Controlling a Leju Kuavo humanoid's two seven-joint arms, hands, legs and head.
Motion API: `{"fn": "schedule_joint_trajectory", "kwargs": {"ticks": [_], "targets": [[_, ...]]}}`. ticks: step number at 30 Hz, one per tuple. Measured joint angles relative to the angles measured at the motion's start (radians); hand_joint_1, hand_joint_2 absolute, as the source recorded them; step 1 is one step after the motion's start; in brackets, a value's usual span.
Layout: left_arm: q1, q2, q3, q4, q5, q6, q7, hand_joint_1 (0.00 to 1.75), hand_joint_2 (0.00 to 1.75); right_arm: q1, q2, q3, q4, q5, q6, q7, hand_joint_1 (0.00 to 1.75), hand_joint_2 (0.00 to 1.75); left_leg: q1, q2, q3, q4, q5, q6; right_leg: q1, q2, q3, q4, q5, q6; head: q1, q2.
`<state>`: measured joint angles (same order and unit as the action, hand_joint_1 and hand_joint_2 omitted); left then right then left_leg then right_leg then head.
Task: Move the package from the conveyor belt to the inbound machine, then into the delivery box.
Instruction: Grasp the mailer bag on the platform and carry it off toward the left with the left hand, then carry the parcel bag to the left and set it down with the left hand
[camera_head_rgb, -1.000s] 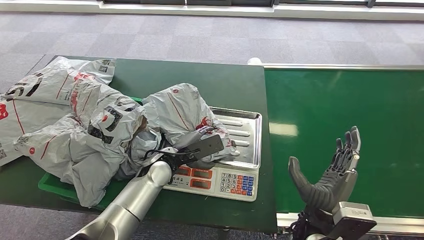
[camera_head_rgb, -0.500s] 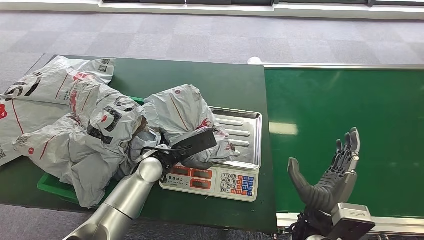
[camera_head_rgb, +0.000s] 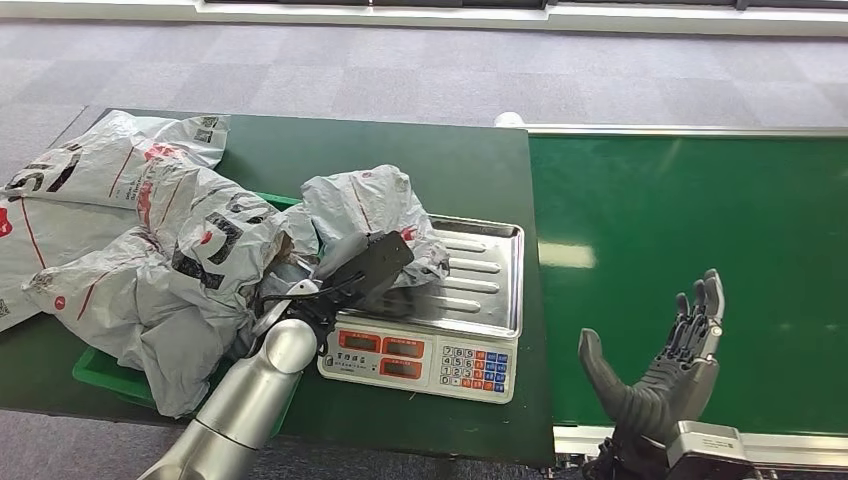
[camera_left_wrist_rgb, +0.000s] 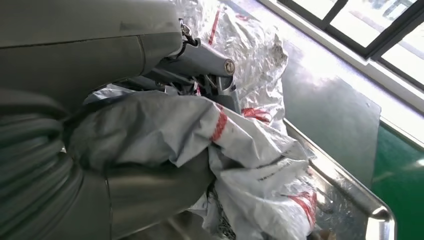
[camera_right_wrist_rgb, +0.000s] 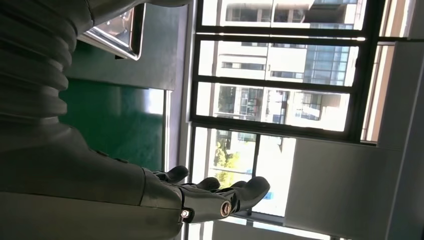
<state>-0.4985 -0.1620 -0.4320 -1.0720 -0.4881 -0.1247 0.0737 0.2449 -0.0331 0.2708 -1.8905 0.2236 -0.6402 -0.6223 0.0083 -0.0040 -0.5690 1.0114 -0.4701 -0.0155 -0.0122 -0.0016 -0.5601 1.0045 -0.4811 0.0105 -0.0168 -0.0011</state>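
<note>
In the head view, the package (camera_head_rgb: 365, 215), a crumpled grey mailer with red print, is seen held by the left hand (camera_head_rgb: 345, 280) above the left part of the steel tray of the weighing scale (camera_head_rgb: 470, 290), which serves as the inbound machine on the dark green worktop (camera_head_rgb: 420, 165). From there the fingers are mostly hidden behind the hand's dark back. The left wrist view supplies the grasp: the thick grey thumb (camera_left_wrist_rgb: 150, 192) and the fingers are closed around the plastic, with the tray rim beneath. A heap of similar grey bags (camera_head_rgb: 150, 250) is seen piled over a green delivery box (camera_head_rgb: 105, 372) just beside the scale. The right hand (camera_head_rgb: 660, 375) is held released over the green conveyor belt (camera_head_rgb: 690, 210), fingers extended and holding nothing; its wrist view adds windows beyond.
</note>
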Motion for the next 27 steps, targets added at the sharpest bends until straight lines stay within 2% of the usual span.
{"fn": "schedule_joint_trajectory", "kwargs": {"ticks": [10, 14, 17, 20, 24, 27], "targets": [[0.023, 0.009, 0.0, -0.049, 0.04, 0.079, -0.037, 1.75, 1.75, 0.01, -0.001, 0.0, -0.001, -0.003, -0.015, -0.005, 0.0, 1.75, 0.0, 0.0, -0.001, 0.0, 0.0, 0.0, 0.0, 0.0, -0.001, 0.0, 0.0, 0.0, 0.0, 0.0], [0.039, 0.014, 0.001, -0.134, 0.095, 0.217, -0.136, 1.75, 1.75, 0.021, -0.001, 0.0, -0.011, 0.003, -0.029, -0.003, 0.0, 1.75, 0.0, 0.0, -0.002, 0.0, 0.0, 0.0, 0.0, 0.0, -0.002, 0.0, 0.0, 0.0, 0.0, 0.0], [0.049, 0.031, 0.014, -0.272, 0.152, 0.312, -0.185, 1.75, 1.75, 0.042, -0.001, 0.0, -0.026, 0.007, -0.047, -0.007, 0.0, 1.75, 0.0, 0.0, -0.003, 0.0, 0.0, 0.0, 0.001, 0.0, -0.003, 0.0, 0.0, 0.0, 0.0, 0.0], [0.052, 0.061, 0.049, -0.418, 0.192, 0.38, -0.197, 1.75, 1.75, 0.067, -0.001, -0.002, -0.047, 0.009, -0.056, -0.012, 0.0, 1.75, 0.0, 0.0, -0.004, 0.0, 0.0, 0.0, 0.001, 0.0, -0.004, 0.0, 0.0, 0.0, 0.0, 0.0], [0.069, 0.118, 0.147, -0.565, 0.21, 0.45, -0.192, 1.75, 1.75, 0.099, -0.001, -0.011, -0.075, 0.011, -0.057, -0.012, 0.0, 1.75, 0.0, 0.001, -0.004, -0.001, 0.0, -0.001, 0.002, 0.001, -0.004, 0.001, -0.001, -0.001, 0.0, 0.0], [0.104, 0.166, 0.245, -0.615, 0.112, 0.426, -0.131, 1.75, 1.75, 0.117, -0.001, -0.019, -0.092, 0.019, -0.044, -0.004, 0.0, 1.75, 0.0, 0.002, -0.003, -0.001, 0.0, -0.001, 0.002, 0.001, -0.004, 0.001, -0.001, -0.002, 0.0, 0.0]]}}
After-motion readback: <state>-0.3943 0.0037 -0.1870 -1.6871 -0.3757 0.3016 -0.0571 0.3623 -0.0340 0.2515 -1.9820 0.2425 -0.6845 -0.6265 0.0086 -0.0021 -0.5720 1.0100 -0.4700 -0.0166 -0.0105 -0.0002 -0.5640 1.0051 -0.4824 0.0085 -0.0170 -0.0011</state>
